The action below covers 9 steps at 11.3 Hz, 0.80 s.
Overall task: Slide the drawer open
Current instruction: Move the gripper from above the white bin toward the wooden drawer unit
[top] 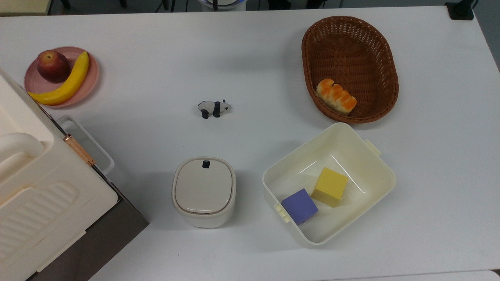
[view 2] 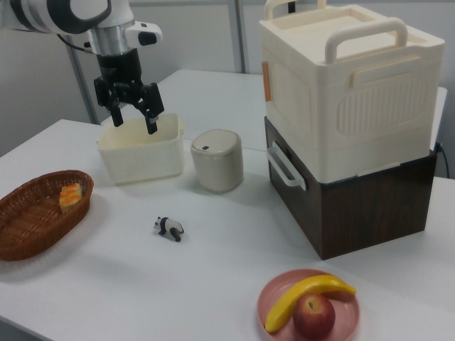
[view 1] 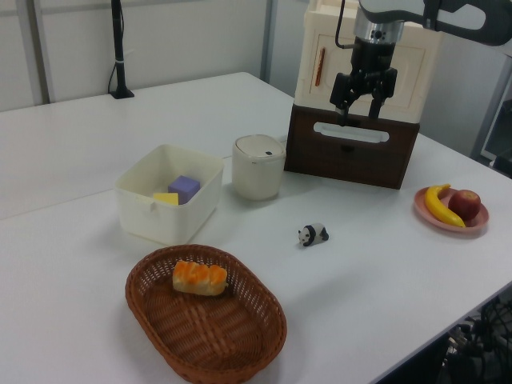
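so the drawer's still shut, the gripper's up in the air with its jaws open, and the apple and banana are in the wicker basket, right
One thing is off: the apple and banana lie on the pink plate, as the top view shows. The wicker basket holds an orange bread roll. The rest stands: the drawer is shut, and the gripper hangs in the air with jaws open.

The white and grey robot arm reaches in with its black wrist pointing straight down. Its black two-finger claw [view 2: 133, 112] [view 1: 362, 100] hangs in the air with the fingers [view 2: 151, 122] spread apart, gripping nothing.
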Each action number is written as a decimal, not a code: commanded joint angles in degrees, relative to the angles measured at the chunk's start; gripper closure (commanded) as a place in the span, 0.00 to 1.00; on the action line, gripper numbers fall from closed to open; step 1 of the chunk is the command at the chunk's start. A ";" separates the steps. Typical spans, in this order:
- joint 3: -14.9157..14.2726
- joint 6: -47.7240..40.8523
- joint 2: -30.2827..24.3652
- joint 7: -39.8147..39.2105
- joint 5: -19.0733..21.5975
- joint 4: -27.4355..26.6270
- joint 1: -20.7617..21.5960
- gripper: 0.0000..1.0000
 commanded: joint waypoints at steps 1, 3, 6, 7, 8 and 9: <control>-0.48 0.16 -0.70 0.36 0.96 -0.62 0.26 0.00; -0.48 0.17 -0.70 0.36 0.96 -0.62 0.26 0.00; -0.48 0.17 -0.70 0.36 1.04 -0.62 0.26 0.00; -0.40 0.25 -0.70 0.45 0.96 -0.71 0.26 0.00; -0.40 0.25 -0.61 0.36 0.96 -0.80 0.34 0.00; -0.31 0.69 -0.43 0.10 0.96 -0.89 0.43 0.00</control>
